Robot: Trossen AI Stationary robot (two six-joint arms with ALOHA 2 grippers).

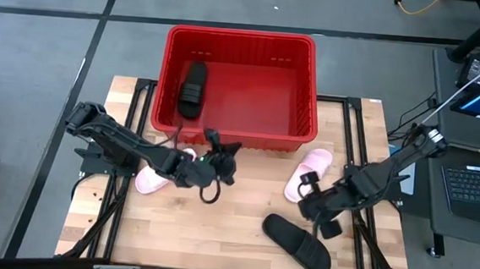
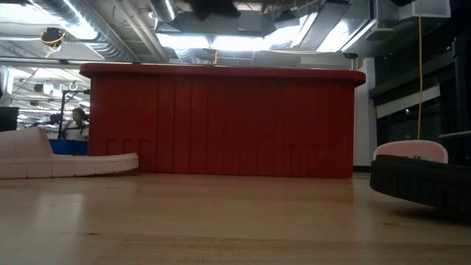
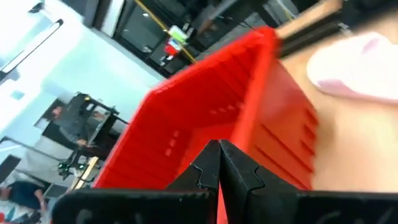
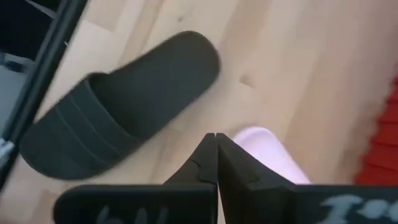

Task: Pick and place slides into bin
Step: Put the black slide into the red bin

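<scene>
The red bin (image 1: 240, 43) stands at the table's far middle, with one black slide (image 1: 192, 89) lying inside at its left. A pink slide (image 1: 149, 179) lies on the table under my left arm. Another pink slide (image 1: 309, 172) lies near the bin's right corner. The second black slide (image 1: 296, 242) lies at the near right. My left gripper (image 1: 224, 153) is shut and empty, just in front of the bin's near wall (image 3: 186, 124). My right gripper (image 4: 216, 144) is shut and empty above the near end of the right pink slide (image 4: 267, 155), with the black slide (image 4: 124, 106) beside it.
The wooden table top (image 1: 217, 226) lies bare between the two arms. In the low view the bin (image 2: 221, 121) fills the middle, with a pink slide (image 2: 66, 158) at the left and the black slide (image 2: 423, 184) at the right. A laptop (image 1: 473, 189) stands off the table's right edge.
</scene>
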